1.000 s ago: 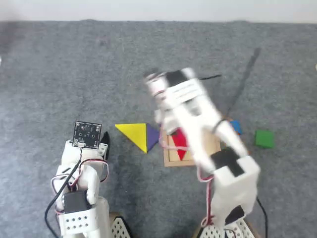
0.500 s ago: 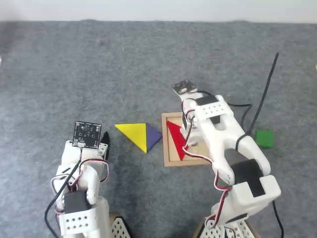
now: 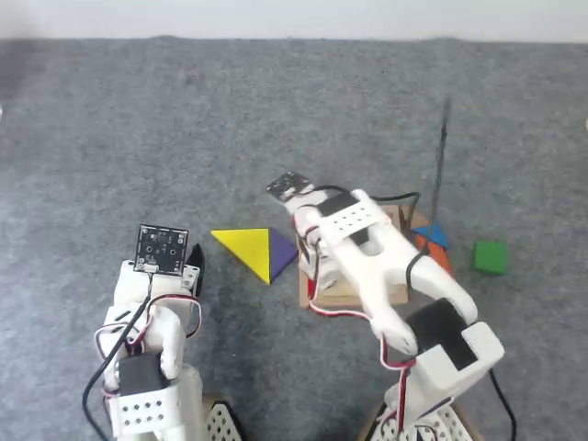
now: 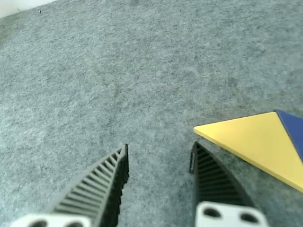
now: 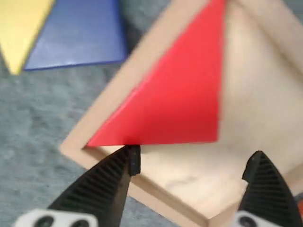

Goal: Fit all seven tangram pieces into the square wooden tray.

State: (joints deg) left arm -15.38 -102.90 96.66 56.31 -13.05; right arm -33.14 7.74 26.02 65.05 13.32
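The right pincer (image 5: 195, 161) is open, empty, above the tray (image 5: 144, 64) with a red triangle (image 5: 180, 104). The left pincer (image 4: 159, 150) is open, empty; a yellow triangle (image 4: 255, 137) lies near.

Tray (image 5: 142, 66) centre of worktop (image 3: 138, 119), inner triangle (image 5: 175, 99) in its corner. Loose triangle (image 3: 246, 248) left, touching another piece (image 3: 286, 250) beside tray. Square block (image 3: 490, 256) right, apart.

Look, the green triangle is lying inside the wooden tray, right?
Not quite. It is a red triangle lying inside the wooden tray, not a green one. The right wrist view shows it tucked into the tray's corner.
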